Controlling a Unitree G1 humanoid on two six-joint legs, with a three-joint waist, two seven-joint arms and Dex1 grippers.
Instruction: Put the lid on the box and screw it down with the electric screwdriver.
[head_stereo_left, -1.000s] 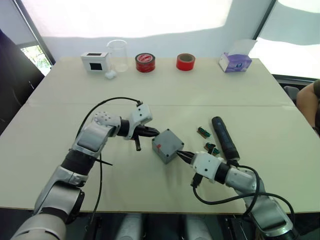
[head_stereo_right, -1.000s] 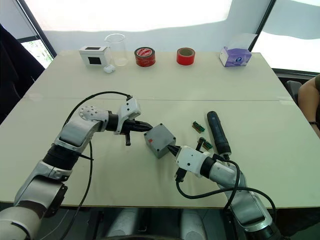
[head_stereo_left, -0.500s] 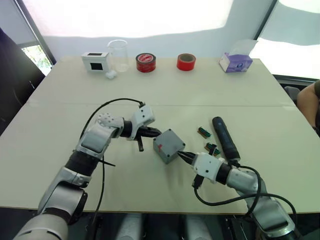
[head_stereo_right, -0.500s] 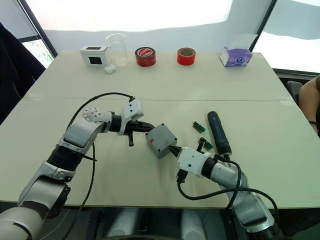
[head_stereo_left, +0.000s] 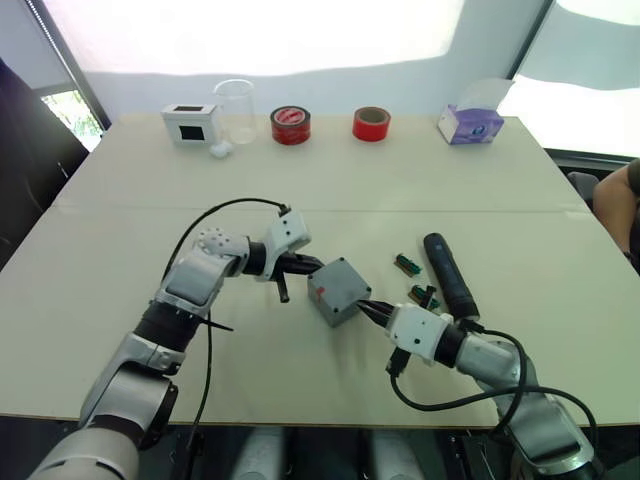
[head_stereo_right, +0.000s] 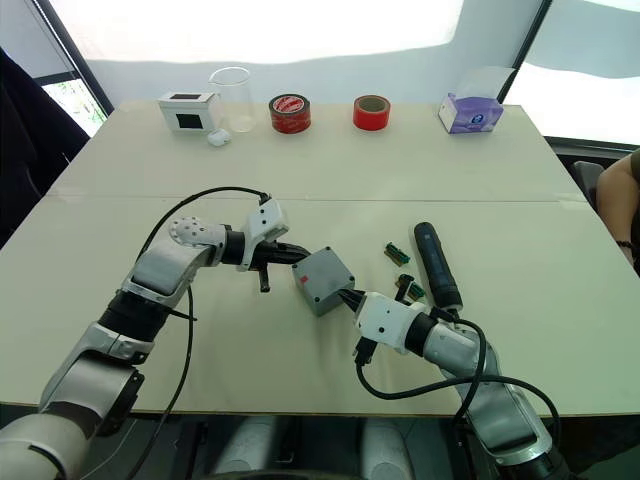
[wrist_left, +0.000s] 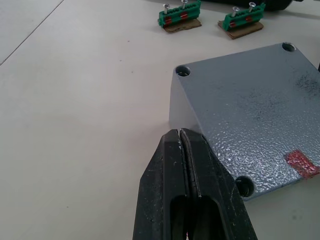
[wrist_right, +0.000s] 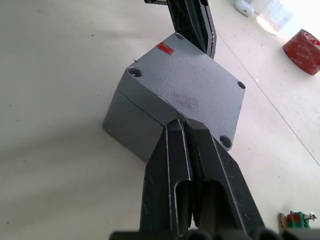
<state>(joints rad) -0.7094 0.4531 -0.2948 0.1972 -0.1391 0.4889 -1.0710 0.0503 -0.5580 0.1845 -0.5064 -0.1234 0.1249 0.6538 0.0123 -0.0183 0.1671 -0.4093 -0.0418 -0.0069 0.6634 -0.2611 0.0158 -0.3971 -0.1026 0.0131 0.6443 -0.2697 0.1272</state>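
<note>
The grey box (head_stereo_left: 332, 305) sits mid-table with the lid (wrist_right: 186, 93) on top, a seam showing between them and a red mark (wrist_left: 301, 163) near one edge. Dark holes mark the lid's corners. My left gripper (head_stereo_left: 318, 265) is shut, its tip (wrist_left: 180, 134) touching the box's left corner. From the near right side my right gripper (head_stereo_left: 362, 308) is also shut, its tip (wrist_right: 182, 122) against the lid's edge. The black electric screwdriver (head_stereo_left: 450, 275) lies on the table to the right of the box, apart from both grippers.
Two green strips (head_stereo_left: 406, 264) (head_stereo_left: 424, 296) holding screws lie between the box and the screwdriver. Along the far edge stand a white box with a black window (head_stereo_left: 191, 124), a clear beaker (head_stereo_left: 236, 110), two red tape rolls (head_stereo_left: 290, 125) (head_stereo_left: 371, 124) and a tissue box (head_stereo_left: 470, 124). A person's arm (head_stereo_left: 620, 205) is at the right edge.
My left gripper has edged to the right, up to the box's corner. The box and my right gripper have barely moved.
</note>
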